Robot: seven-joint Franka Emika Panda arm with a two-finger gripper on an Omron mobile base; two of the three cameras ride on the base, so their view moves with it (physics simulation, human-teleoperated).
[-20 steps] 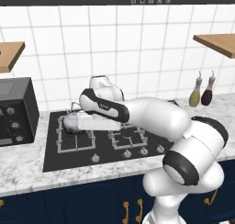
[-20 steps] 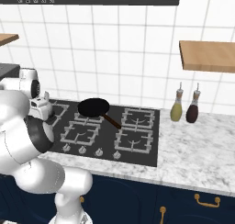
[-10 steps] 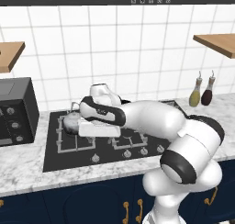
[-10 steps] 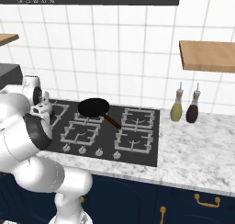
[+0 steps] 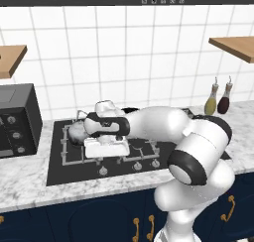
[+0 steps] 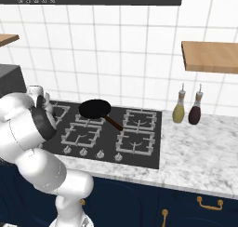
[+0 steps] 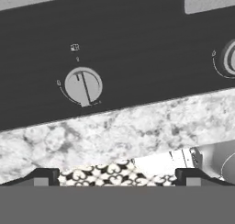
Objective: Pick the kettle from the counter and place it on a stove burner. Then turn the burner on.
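Observation:
The silver-grey kettle (image 5: 75, 133) sits on the grate of the large left stove burner (image 5: 69, 148), its right side hidden behind my hand. My gripper (image 5: 106, 152) hangs low just right of the kettle, pointing down at the front strip of the black cooktop. In the hand view the gripper (image 7: 117, 176) is open, its fingertips (image 7: 43, 176) far apart with nothing between them. A round grey knob (image 7: 82, 86) lies ahead of them on the black glass. The marble counter (image 7: 114, 129) edge runs below the knob.
A black frying pan (image 6: 95, 109) rests on a rear burner, handle toward the front right. Two bottles (image 6: 179, 110) stand on the counter right of the cooktop. A dark oven box (image 5: 15, 119) stands at the left. More knobs (image 5: 138, 165) line the cooktop's front.
My hand has come down from above the kettle toward the cooktop's front strip. The kettle has stayed on the left grate.

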